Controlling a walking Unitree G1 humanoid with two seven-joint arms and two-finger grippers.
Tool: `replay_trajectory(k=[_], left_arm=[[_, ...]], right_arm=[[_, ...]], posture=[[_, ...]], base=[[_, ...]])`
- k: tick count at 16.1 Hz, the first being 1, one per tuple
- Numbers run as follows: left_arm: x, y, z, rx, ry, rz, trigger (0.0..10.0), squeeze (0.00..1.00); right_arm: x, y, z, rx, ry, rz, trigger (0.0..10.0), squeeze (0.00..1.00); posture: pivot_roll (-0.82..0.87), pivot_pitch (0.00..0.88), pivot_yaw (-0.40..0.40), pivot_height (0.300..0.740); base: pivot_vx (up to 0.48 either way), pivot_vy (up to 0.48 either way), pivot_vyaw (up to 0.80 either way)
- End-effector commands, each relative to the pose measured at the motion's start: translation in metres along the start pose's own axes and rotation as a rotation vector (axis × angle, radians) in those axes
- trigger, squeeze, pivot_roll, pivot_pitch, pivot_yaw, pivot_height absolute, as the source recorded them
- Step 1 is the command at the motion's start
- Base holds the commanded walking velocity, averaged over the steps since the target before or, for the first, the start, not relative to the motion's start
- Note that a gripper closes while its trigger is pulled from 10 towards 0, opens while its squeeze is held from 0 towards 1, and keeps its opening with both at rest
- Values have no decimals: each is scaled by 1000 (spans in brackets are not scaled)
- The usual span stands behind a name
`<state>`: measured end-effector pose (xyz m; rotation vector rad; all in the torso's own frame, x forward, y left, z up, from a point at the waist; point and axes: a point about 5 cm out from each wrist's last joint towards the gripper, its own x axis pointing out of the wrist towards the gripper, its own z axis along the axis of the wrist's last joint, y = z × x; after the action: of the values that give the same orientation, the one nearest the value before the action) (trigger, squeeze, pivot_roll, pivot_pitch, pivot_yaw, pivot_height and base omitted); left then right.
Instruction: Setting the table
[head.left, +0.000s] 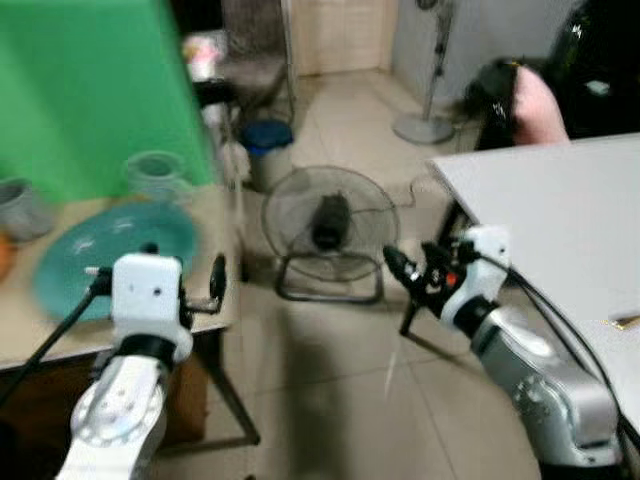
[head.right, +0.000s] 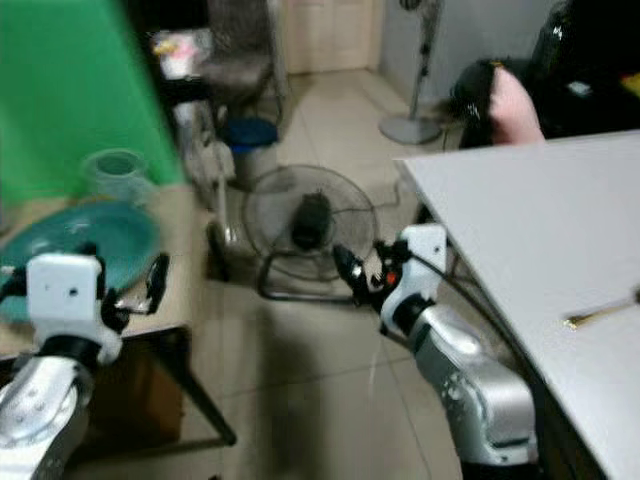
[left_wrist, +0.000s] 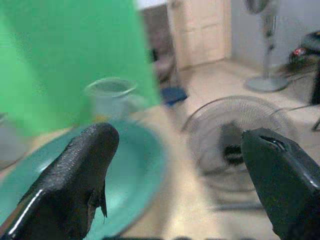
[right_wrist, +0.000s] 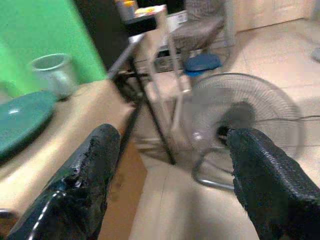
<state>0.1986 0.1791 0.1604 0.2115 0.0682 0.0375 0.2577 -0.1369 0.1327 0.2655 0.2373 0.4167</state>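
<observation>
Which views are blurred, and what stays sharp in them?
Both eye views are motion-blurred: the teal plate and floor fan smear. Left wrist view: the open left pincer is sharp, the background soft. Right wrist view: the open right pincer is sharp, the fan blurred.

My left: tan table (head.left: 215, 215) bearing teal plate (head.left: 110, 250), grey-green mug (head.left: 155, 175). My right: white table (head.right: 540, 230) bearing gold utensil (head.right: 600, 313).

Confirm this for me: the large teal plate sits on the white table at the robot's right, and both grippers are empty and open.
Wrong table. The large teal plate sits on the tan wooden table at the robot's left, as the left eye view shows; the white table is on the right. The rest stands: left gripper and right gripper are empty and open.
</observation>
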Motion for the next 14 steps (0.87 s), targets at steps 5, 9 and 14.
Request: replay_trajectory(k=[5,9,14], left_arm=[[1,6,2,18,-4,14,10000,0],[-1,7,1,13,0,24,10000,0],[0,12,1,7,1,42,10000,0]], right_arm=[[0,1,5,5,-1,-13,10000,0],[3,5,4,20,9,6,10000,0],[7,8,3,33,24,11,10000,0]], posture=[[-25,36,21,740],[-16,36,10,740],[-15,32,9,740]], base=[[0,329,0],[0,331,0],[0,332,0]])
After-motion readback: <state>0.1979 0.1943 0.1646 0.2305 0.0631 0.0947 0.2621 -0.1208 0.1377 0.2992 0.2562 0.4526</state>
